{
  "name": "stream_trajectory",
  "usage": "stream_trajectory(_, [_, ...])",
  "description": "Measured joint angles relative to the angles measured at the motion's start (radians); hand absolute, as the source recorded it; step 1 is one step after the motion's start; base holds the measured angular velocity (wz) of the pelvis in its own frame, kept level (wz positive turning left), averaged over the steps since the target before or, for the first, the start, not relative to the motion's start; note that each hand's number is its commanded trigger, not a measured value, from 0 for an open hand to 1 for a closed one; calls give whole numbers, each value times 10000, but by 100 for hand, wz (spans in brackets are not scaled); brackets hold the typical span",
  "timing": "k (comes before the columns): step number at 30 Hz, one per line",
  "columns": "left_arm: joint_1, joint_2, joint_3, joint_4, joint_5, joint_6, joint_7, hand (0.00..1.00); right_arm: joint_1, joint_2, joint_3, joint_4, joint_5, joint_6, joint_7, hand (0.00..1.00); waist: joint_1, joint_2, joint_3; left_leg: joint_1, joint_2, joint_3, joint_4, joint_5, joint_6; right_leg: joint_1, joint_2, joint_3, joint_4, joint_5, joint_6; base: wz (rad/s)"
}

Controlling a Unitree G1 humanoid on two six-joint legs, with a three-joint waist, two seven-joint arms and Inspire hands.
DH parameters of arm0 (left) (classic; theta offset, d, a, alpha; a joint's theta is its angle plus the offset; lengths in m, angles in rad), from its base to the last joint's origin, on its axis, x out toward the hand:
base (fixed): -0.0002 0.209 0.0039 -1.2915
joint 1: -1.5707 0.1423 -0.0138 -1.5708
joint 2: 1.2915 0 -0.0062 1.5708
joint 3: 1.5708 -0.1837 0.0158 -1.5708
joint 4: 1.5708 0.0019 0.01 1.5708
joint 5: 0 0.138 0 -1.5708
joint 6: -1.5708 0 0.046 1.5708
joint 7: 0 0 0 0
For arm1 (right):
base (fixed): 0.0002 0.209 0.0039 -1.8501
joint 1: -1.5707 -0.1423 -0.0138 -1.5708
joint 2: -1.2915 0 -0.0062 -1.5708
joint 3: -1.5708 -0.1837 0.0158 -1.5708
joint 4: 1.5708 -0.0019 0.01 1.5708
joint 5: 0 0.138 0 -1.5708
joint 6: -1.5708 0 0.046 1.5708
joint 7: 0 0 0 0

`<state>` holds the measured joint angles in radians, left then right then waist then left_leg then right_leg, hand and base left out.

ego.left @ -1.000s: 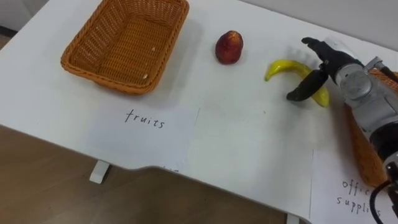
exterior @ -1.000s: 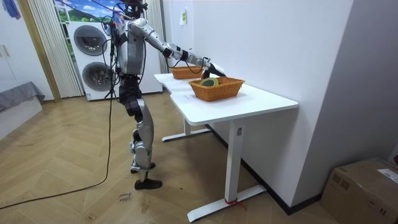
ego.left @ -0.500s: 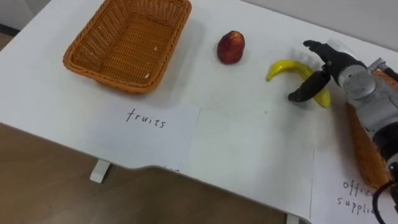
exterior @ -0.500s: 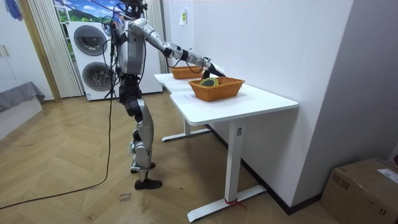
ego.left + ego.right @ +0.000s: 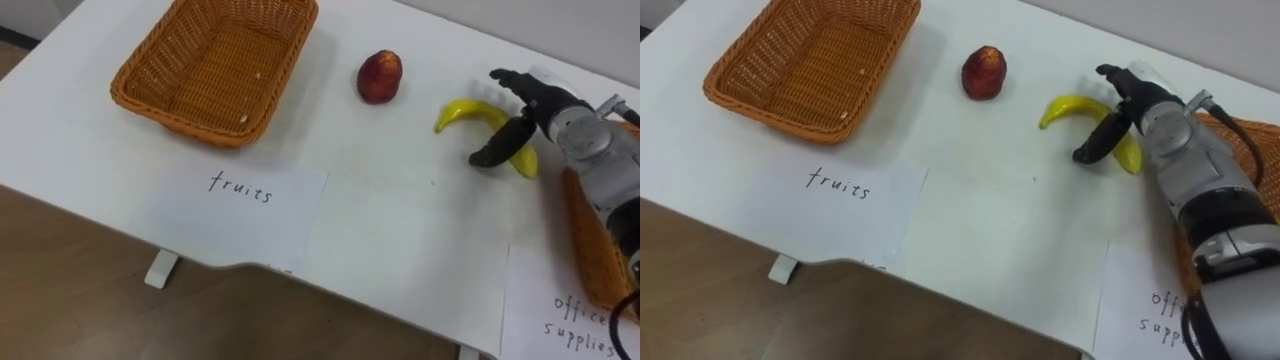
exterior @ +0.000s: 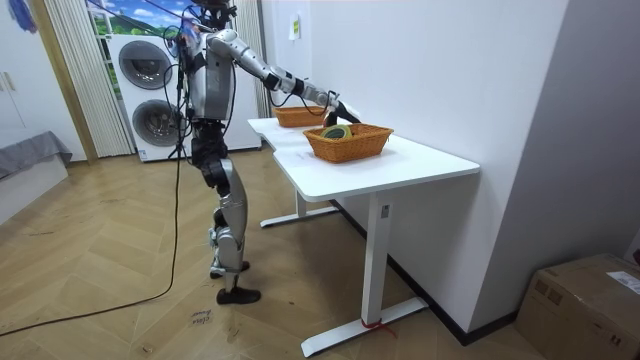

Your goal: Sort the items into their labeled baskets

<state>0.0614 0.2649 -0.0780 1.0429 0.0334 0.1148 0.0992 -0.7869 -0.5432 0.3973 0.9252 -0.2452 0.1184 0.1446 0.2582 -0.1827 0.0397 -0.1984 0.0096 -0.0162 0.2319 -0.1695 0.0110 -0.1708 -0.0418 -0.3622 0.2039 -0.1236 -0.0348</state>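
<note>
A yellow banana lies on the white table, right of a red apple. My right hand reaches in from the right and straddles the banana's right half. Its fingers stretch over the far side and its thumb rests on the near side; the hand is open. The empty wicker fruit basket stands at the far left, behind a paper label. The wicker office supplies basket sits at the right edge, partly hidden by my forearm.
A second paper label lies at the near right corner. The table's front edge runs across the lower left, with wooden floor below. In the room view I stand at the table's long side, right arm stretched over the table between the two baskets.
The whole picture has shifted a little, so the camera moved. My right hand stays at the banana, and the banana and apple have not moved.
</note>
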Motion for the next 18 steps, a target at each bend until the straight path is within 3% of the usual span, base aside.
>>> stream_trajectory(16, [-117,242,-254,13,63,-139,9,0,-80,-156,912,18,47,-296,531,0,259,-172,61,-2,-38,-166,19,-1,-1,75,-10,-133,-9,2,-3,3])
stream_trajectory(17, [-123,244,-254,24,73,-138,8,0,-79,-156,930,15,36,-293,598,23,268,-191,56,-1,-45,-167,21,-1,-1,78,-8,-133,-8,2,-3,0])
stream_trajectory(18, [-124,244,-255,35,70,-138,-11,0,-78,-176,953,16,36,-284,686,83,281,-191,57,-1,-48,-167,31,-1,-2,88,-7,-134,-9,2,-3,0])
